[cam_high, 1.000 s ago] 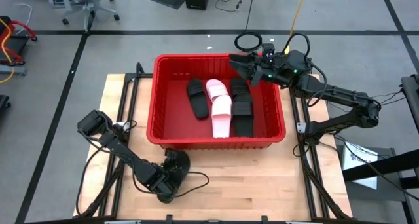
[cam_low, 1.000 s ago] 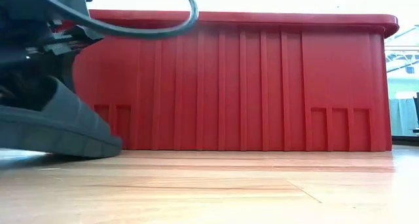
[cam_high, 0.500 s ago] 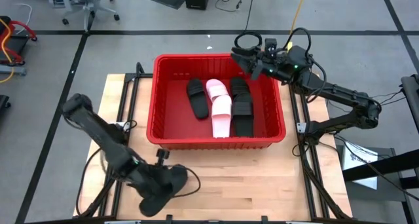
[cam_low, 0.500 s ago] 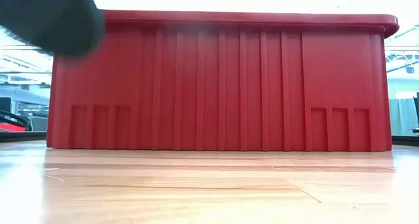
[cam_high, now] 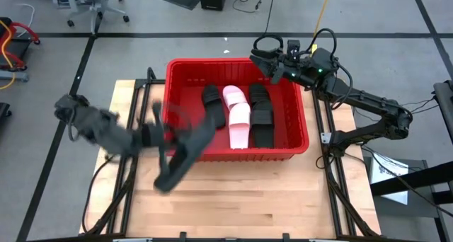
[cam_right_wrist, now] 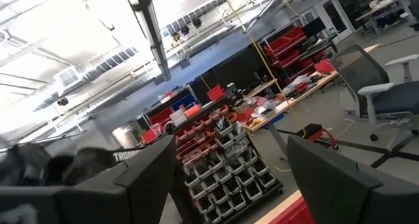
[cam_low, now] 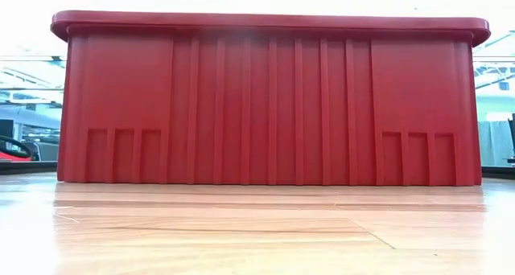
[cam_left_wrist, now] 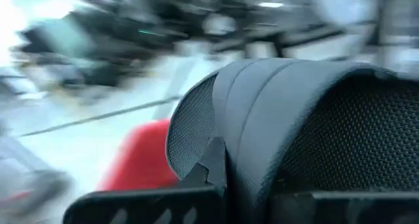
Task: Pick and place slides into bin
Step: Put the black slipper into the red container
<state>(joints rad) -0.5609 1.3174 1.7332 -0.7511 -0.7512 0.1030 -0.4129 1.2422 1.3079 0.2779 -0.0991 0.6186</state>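
Note:
The red bin (cam_high: 170, 107) stands at the table's far middle and fills the low view (cam_low: 265, 106). In it lie black slides (cam_high: 212, 106) (cam_high: 262, 114) and two pale pink slides (cam_high: 238, 114). My left gripper (cam_high: 166, 139), blurred, is shut on another black slide (cam_high: 187, 153) in the air by the bin's near left corner. That slide's strap fills the left wrist view (cam_left_wrist: 294, 132). My right gripper (cam_high: 259, 61) is open and empty above the bin's far right corner. My left gripper holds the black slide by its wide strap (cam_left_wrist: 226, 129), with one fingertip (cam_left_wrist: 213, 168) at the strap's edge beside the mesh lining. The other finger is hidden by the strap. The slide is lifted clear and slanted, one end (cam_high: 209, 125) over the bin's near wall and the other (cam_high: 164, 184) toward the table's near edge.
Bare wooden table (cam_high: 283, 192) lies between the bin and the near edge. Black frame rails run along the table's left (cam_high: 131, 178) and right (cam_high: 329, 171) sides. The bin's tall near wall (cam_low: 265, 106) rises from the table top.
My left gripper has lifted the black slide off the table near the near edge. It has swung fast up and toward the bin, so the slide now hangs clear and slanted at the bin's near left corner.

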